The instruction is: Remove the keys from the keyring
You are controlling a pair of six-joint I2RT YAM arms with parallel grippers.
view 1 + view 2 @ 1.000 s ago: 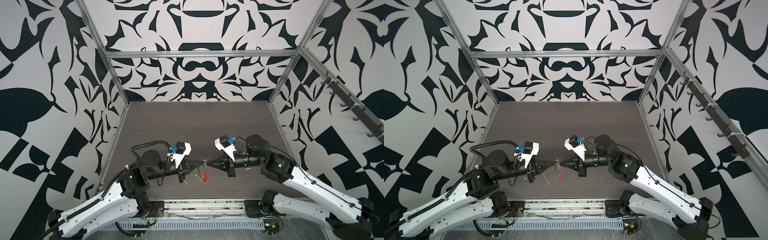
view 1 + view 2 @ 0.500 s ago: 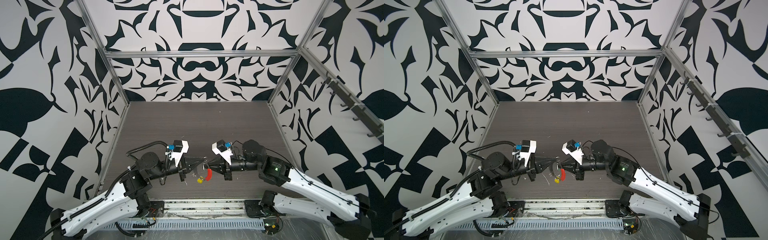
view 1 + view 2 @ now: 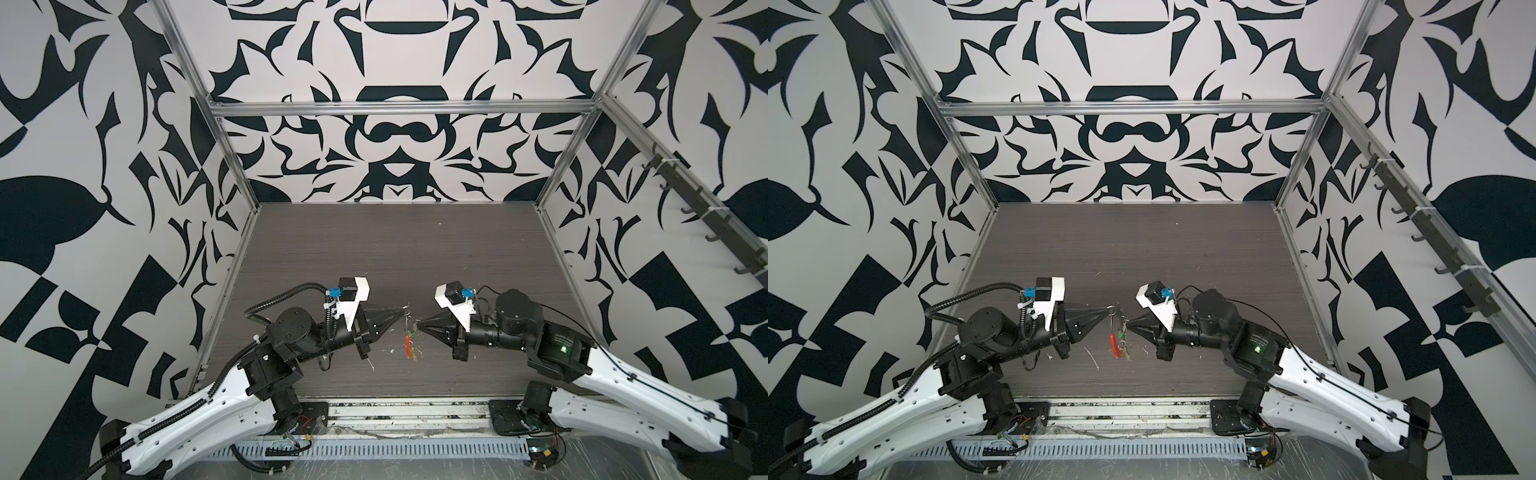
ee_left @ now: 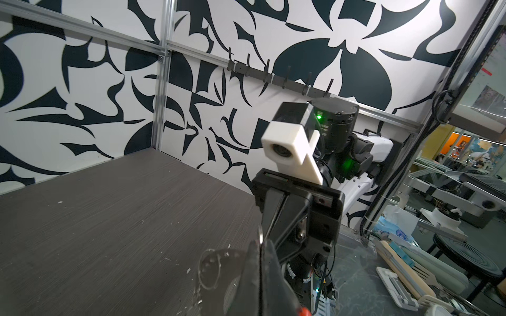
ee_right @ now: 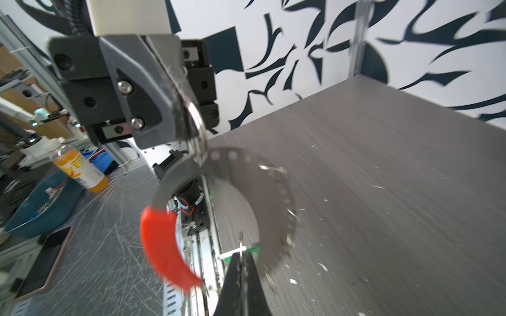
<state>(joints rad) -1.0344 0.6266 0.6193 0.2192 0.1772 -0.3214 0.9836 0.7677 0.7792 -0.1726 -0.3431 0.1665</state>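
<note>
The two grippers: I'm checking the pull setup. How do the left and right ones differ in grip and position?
The left gripper pinches a silvery ring on the keyring; the right gripper pinches at the green tag. In both top views the left gripper's tip sits farther back than the right gripper's. Shared: both are shut and point tip to tip, with the red sleeve hanging between them.
</note>
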